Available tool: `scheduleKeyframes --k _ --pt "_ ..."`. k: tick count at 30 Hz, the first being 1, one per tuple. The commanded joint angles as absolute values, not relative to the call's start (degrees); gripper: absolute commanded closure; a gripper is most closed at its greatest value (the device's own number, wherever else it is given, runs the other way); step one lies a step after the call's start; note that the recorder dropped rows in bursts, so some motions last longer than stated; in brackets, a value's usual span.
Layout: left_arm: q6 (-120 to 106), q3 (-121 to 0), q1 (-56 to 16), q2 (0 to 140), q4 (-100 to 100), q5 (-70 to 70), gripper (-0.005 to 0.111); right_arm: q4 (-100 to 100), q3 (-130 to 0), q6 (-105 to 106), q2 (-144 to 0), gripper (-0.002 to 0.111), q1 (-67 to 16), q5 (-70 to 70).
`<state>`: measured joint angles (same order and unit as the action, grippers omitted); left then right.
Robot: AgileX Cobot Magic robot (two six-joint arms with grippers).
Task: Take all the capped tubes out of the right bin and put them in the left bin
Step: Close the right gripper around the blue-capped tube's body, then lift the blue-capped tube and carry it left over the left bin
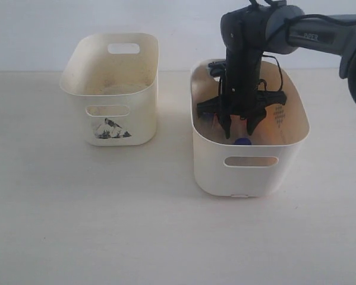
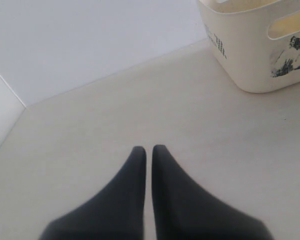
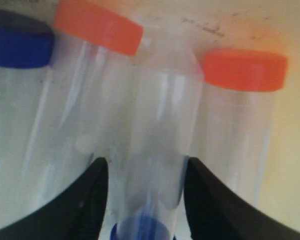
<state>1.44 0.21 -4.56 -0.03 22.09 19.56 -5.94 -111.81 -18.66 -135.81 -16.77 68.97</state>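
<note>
My right gripper [image 1: 239, 132] reaches down inside the right bin [image 1: 249, 172]. Its fingers stand open on either side of a blue-capped tube [image 3: 157, 150], whose cap [image 3: 139, 231] is near the fingertips; I see a thin gap at one finger [image 3: 87, 200]. Beside that tube lie two orange-red-capped tubes [image 3: 97, 25] [image 3: 244, 69] and another blue-capped tube [image 3: 17, 45]. A blue cap [image 1: 242, 141] shows between the fingertips in the exterior view. The left bin [image 1: 115, 83], with its black mountain picture [image 2: 290, 57], looks empty. My left gripper [image 2: 148, 149] is shut above bare table, near the left bin.
Both bins stand on a pale table [image 1: 106, 225] against a white wall. The right arm [image 1: 320, 35] comes in from the upper right over the right bin. A gap of table separates the two bins.
</note>
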Motion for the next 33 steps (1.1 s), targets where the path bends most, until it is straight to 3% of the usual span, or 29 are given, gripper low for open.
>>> scheduleKeyframes --k 1,3,4,6,24,33 --pt "1.98 0.00 -4.87 0.00 21.93 19.26 0.102 -7.76 -111.18 -18.84 -136.60 0.065 -15.96 69.96" --pt "1.98 0.00 -4.87 0.00 21.93 19.26 0.102 -7.76 -111.29 -18.84 -136.60 0.067 -15.96 69.96" --pt "1.98 0.00 -4.87 0.00 21.93 19.26 0.102 -7.76 -111.29 -18.84 -136.60 0.076 -15.96 69.96" --pt "1.98 0.00 -4.87 0.00 21.93 19.26 0.102 -7.76 -111.29 -18.31 -136.40 0.107 -15.96 69.96" --pt "1.98 0.00 -4.87 0.00 21.93 19.26 0.102 -5.43 -111.39 -16.10 -118.99 0.108 -15.96 69.96" --pt "1.98 0.00 -4.87 0.00 21.93 19.26 0.102 28.76 -110.52 7.23 -117.27 0.108 -18.61 69.96"
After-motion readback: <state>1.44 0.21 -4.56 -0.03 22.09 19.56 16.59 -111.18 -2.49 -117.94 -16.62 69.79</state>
